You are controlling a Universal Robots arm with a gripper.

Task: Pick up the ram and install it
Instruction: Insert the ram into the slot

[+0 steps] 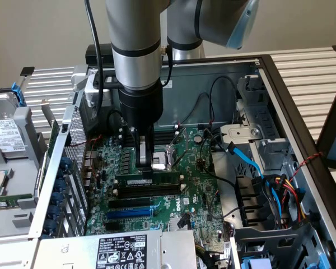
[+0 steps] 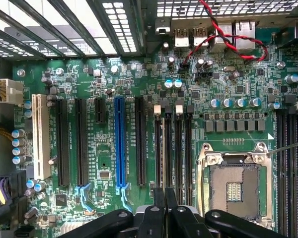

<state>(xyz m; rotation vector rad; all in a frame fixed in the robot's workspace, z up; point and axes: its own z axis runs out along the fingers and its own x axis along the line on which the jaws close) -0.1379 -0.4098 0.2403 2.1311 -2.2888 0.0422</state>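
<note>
Tool clamped on one ram, edge-up over four white-clipped black slots; one blue slot nearby.

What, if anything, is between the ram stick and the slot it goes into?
Nothing visible. The long green circuit-board ram stick stands on edge at the long black slots, right below the shut pincer, with nothing lying across it.
</note>
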